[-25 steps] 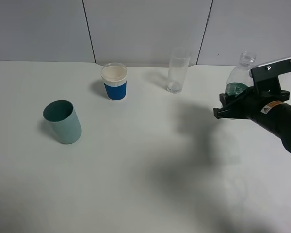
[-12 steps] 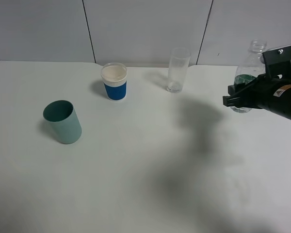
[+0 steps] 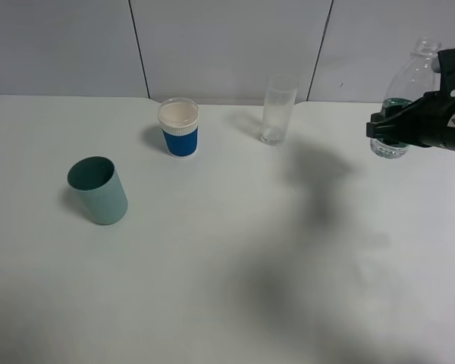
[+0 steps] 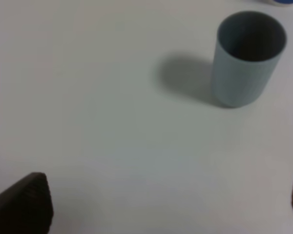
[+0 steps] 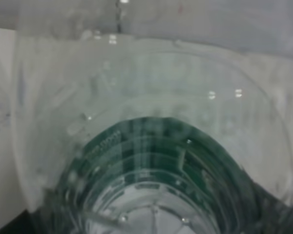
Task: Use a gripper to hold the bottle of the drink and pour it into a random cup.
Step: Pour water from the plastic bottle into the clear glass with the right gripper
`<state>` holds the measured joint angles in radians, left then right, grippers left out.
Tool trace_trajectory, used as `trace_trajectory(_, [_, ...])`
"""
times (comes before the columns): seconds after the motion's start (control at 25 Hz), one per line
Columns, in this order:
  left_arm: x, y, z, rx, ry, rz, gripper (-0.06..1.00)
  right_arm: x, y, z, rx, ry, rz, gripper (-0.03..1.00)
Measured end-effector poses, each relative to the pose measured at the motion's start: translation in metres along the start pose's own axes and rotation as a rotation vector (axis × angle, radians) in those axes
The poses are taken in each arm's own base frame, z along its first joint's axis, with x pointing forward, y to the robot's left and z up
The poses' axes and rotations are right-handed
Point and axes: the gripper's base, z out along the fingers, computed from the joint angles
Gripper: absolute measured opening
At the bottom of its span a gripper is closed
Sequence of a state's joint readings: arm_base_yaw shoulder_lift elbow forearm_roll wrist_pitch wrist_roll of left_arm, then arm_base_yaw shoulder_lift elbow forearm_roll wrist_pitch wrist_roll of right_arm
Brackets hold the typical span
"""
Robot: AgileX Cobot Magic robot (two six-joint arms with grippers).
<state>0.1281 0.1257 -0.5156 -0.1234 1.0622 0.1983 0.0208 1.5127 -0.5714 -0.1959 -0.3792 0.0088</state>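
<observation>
My right gripper (image 3: 388, 129) is shut on the bottle of the drink (image 3: 413, 80), a clear bottle with a dark green label and no cap. It holds the bottle upright, tilted slightly, above the table at the far right edge. The right wrist view is filled by the bottle (image 5: 151, 146), seen close up. The cup (image 3: 278, 110), a tall clear tumbler, stands at the back centre, well left of the bottle. My left gripper (image 4: 161, 204) is open over bare table, and only its dark fingertips (image 4: 24, 204) show. It is out of the exterior view.
A blue-and-white paper cup (image 3: 179, 127) stands at the back, left of the tumbler. A teal plastic cup (image 3: 98, 189) stands at the left and also shows in the left wrist view (image 4: 246, 58). A panelled wall runs behind the white table (image 3: 227, 265).
My right gripper has carried the bottle up and to the right, away from the tumbler, toward the frame's right edge. The cups have not moved.
</observation>
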Motion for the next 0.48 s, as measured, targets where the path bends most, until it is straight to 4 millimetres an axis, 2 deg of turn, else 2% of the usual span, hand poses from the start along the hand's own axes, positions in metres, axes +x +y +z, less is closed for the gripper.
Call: trace_trajectory(0.48, [0.000,0.000,0.000,0.000,0.000,0.000,0.99,-0.026,-0.009,0.007,0.009,0.132,-0.129,0.55])
